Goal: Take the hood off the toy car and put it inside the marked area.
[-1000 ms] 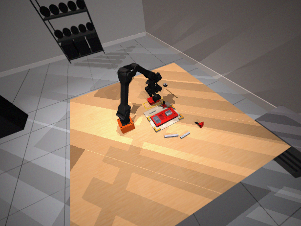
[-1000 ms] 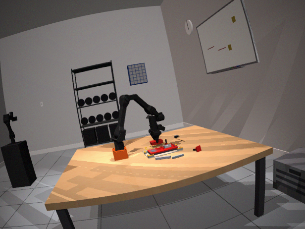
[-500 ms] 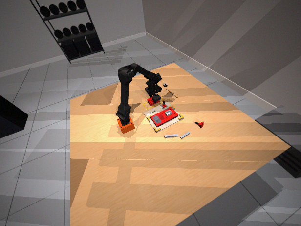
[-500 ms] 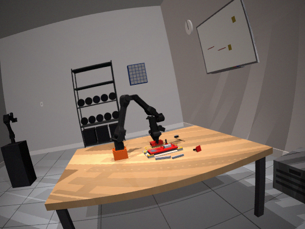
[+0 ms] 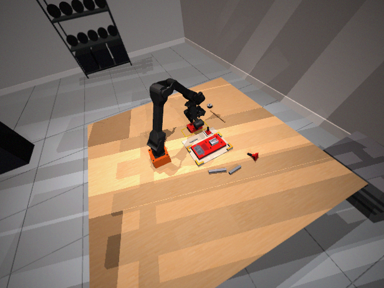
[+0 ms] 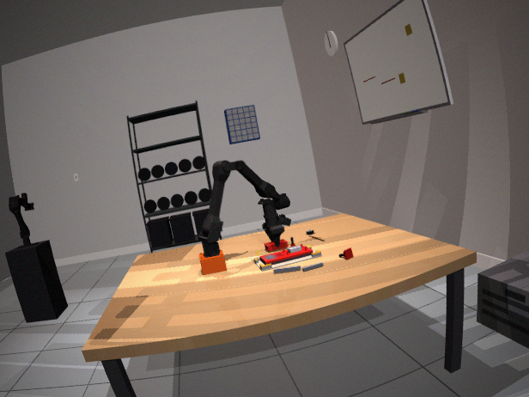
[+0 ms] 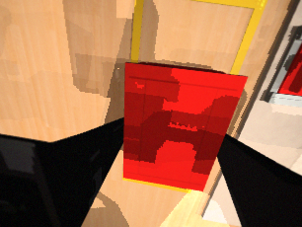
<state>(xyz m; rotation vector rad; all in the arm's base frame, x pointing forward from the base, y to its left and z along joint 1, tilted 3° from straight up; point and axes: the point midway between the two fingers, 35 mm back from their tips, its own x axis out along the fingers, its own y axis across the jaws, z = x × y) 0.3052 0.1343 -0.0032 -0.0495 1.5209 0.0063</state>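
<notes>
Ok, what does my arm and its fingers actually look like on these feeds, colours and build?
The arm is matte black all over, built of chunky angular links, and rises from an orange block base. The gripper is black too; in the wrist view its fingers show as broad, flat, dark wedges. No cables, labels or markings are visible.
</notes>
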